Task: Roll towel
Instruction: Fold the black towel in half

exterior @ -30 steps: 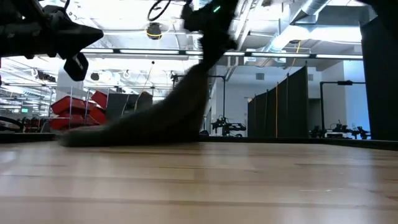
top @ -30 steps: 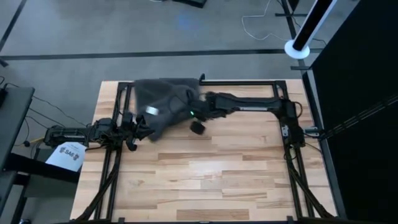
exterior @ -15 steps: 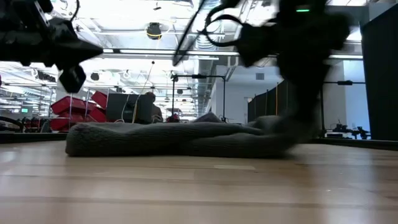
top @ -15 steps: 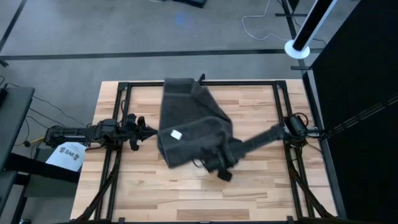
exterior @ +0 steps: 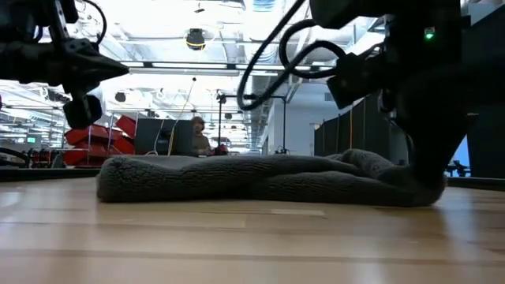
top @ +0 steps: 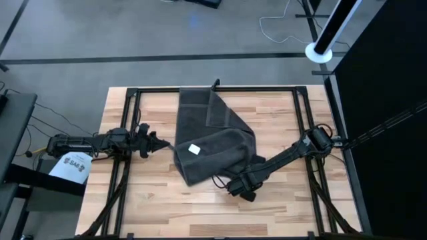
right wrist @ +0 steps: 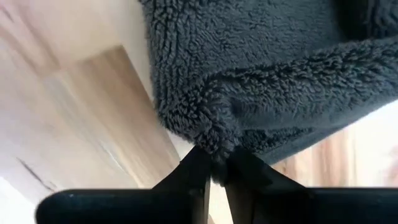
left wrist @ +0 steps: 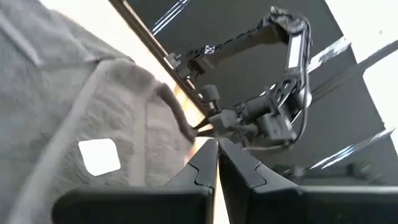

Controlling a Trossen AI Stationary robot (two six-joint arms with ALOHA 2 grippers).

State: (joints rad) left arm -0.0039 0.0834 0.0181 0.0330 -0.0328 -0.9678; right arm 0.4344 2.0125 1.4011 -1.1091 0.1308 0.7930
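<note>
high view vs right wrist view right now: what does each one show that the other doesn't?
Only the high view: the towel's whole spread across the table, its white label, and the left hand waiting off the towel's left edge. Only the right wrist view: the right hand shut on a pinched corner of terry pile. Both show the dark towel lying on the wood.

Tabletop (top: 200, 213): light wood planks, black metal frame running along the far edge and both sides. Charcoal terry towel (top: 207, 143) lies on it, rumpled and partly folded over itself, reaching from the far edge toward the middle. Small white label (top: 194, 149) faces up. Near part of tabletop bare.
</note>
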